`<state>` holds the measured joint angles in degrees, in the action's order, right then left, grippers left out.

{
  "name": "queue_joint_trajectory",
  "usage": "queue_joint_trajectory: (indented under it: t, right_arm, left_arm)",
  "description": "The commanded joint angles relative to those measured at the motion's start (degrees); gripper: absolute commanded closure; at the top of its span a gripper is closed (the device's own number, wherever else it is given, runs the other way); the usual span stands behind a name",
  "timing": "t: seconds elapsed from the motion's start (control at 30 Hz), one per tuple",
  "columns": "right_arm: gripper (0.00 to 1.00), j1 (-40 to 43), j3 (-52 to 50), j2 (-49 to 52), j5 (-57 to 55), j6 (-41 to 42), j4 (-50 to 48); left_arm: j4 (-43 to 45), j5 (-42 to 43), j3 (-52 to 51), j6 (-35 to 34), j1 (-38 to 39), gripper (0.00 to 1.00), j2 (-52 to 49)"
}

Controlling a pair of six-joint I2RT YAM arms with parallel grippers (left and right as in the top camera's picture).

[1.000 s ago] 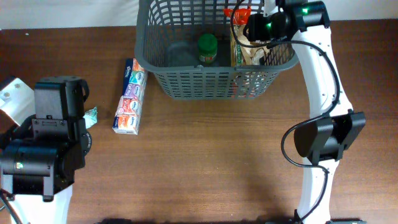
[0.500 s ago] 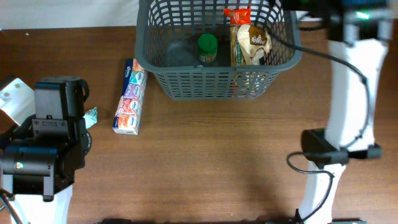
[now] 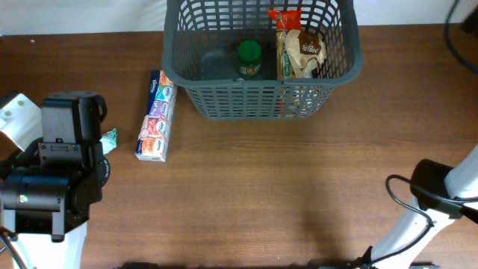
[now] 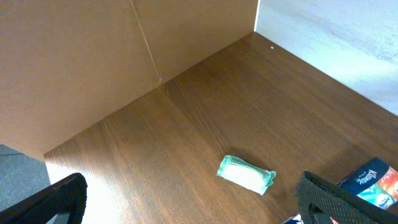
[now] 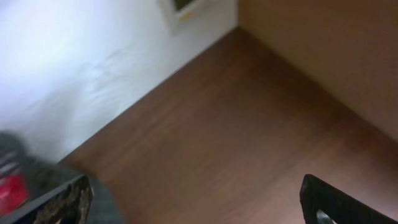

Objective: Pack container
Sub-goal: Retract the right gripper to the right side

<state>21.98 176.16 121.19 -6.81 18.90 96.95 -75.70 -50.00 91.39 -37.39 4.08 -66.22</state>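
- Overhead view: the dark grey basket (image 3: 254, 101) sits at 12 o'clock on the wooden table (image 3: 261, 187), and the top of the frame cuts off its far edge.
- Inside it I see a green-lidded jar (image 3: 249, 58) standing upright near the middle. A snack bag (image 3: 302, 52) with a red top lies at the jar's 3 o'clock, along the right-hand wall.
- At the basket's 8 o'clock, just beside its corner, a strip of tissue packs (image 3: 157, 116) lies flat on the wood.
- A small teal packet (image 3: 110, 139) lies at that strip's 8 o'clock, at the edge of the left arm (image 3: 56, 187), which fills the table's 8 o'clock.
- The right arm (image 3: 441, 194) is at 4 o'clock, well apart from the basket. Its gripper is outside the overhead frame.
- In the left wrist view, the left gripper (image 4: 191, 183) is released. Its fingers are spread wide over bare wood, and the teal packet is at about 2 o'clock from the gap.
- The right wrist view is blurred. I can still see the right gripper (image 5: 193, 186) with its fingers spread and nothing between them, over bare table.
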Motion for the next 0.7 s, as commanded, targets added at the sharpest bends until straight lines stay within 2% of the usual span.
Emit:
queue_joint_trajectory:
  t: [0.0,0.47,0.67]
  right_arm:
    - [0.01,1.90,-2.56,0.79,0.31,1.09,0.37]
    - [0.01,5.09,-25.11,1.01,-4.13,1.14,-0.20]
    - [0.01,5.09,-33.94,1.01,-4.39,1.11,-0.98]
  left_arm:
    - [-0.02,-1.25,0.70,-0.74,-0.28,0.01,-0.20]
    - [0.07,-1.07,0.70,-0.76,-0.28,0.01,-0.20]
    - [0.15,8.15,0.70,-0.74,-0.28,0.01,-0.20]
